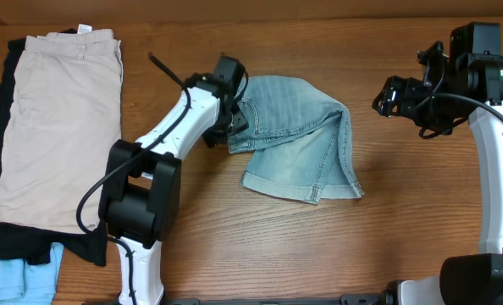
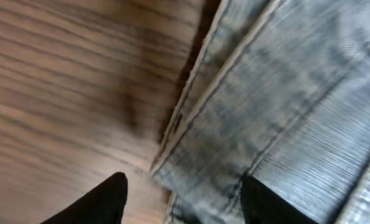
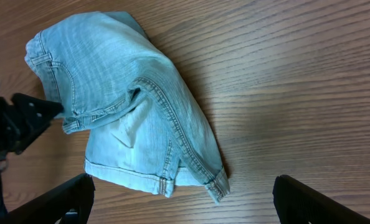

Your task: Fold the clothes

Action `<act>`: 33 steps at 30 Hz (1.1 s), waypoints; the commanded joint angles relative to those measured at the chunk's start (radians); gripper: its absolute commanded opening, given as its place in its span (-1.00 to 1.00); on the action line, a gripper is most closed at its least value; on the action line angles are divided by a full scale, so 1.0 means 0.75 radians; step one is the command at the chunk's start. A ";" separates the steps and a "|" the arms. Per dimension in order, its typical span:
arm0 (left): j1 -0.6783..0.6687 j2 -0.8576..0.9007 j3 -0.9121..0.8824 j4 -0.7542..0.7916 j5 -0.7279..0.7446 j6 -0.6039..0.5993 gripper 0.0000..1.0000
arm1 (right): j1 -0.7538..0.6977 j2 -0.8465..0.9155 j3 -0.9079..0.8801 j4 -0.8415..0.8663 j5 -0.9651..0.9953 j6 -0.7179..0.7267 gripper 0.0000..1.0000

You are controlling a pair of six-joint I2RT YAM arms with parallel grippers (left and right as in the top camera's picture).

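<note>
Wooden desk (image 1: 404, 237) holds denim shorts (image 1: 302, 135) midway between its side edges; my left tool (image 2: 184, 182), released, straddles their edge; right tool (image 3: 184, 180) released.

The surface (image 1: 260, 254) is a brown wood-grain board. In the overhead view its grain runs left to right, with darker streaks among warm mid-brown bands. A thin paler band (image 1: 319, 10) lies along the top of that view, at the far edge. The light is soft and seems to come from above, since the shadows on the wood are short and blurred at their rims. In the right wrist view a pale sheen (image 3: 235, 37) lies across the grain near the top. The left wrist view is blurred, with a bright patch (image 2: 60, 168) on the wood at lower left.
</note>
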 commanded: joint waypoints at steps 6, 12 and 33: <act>-0.012 -0.033 -0.115 0.138 -0.006 -0.022 0.07 | -0.002 -0.013 -0.002 0.027 -0.007 -0.009 0.90; -0.010 -0.033 -0.115 0.182 -0.056 -0.017 -0.58 | -0.002 -0.013 -0.002 0.026 -0.006 -0.009 0.91; 0.089 -0.053 1.122 -0.441 -0.060 0.632 -0.92 | 0.205 -0.013 -0.002 0.150 -0.062 -0.066 0.89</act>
